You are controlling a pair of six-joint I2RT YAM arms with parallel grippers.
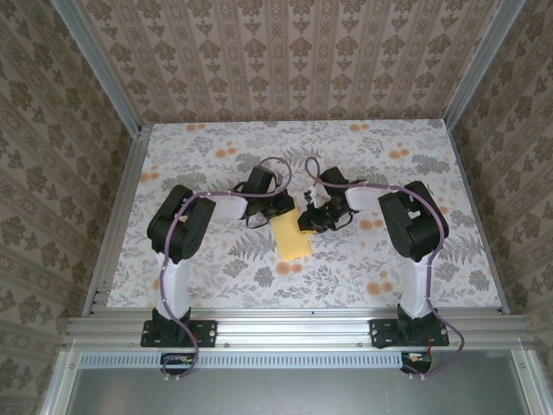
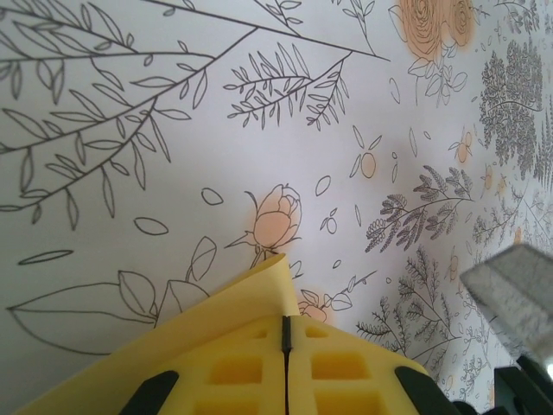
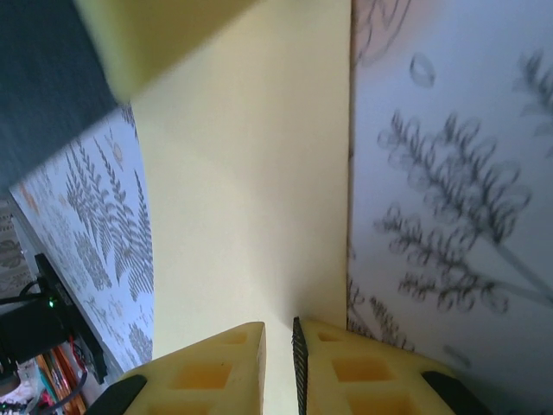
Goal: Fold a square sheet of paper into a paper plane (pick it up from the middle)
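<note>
Nearest, along the bottom of the top view, the two arm bases sit on the rail [image 1: 294, 322]. Beyond it lies a broad strip of bare bench [image 1: 216, 285].

The sheet [image 1: 294, 242] lies mid-frame, between the two arms. It shows as a narrow yellow oblong rather than a square, so I judge the folding is under way. Its long axis runs near to far, leaning a little left at the far end. Its near end lies free on the bench.

Only the left gripper is at its far end. The left gripper [image 1: 278, 210] is at the far left corner and the right gripper [image 1: 309, 218] partway down the right long edge, so the right gripper is nearer.

In the left wrist view the left gripper [image 2: 285, 324] is pressed together, pinching the sheet [image 2: 216, 316], and a corner of it stands up above the fingertips.

In the right wrist view the right gripper [image 3: 278, 333] stands almost together with a thin slit. The sheet [image 3: 251, 190] runs from it up the frame. I cannot tell whether it pinches the edge or only rests on it.

From either gripper the sheet runs back toward the bases, so the next fold probably turns on that far edge.

There is open bench on all sides. The walls [image 1: 302, 60] stand well beyond the grippers, and the tightest spot is between the two wrists.
</note>
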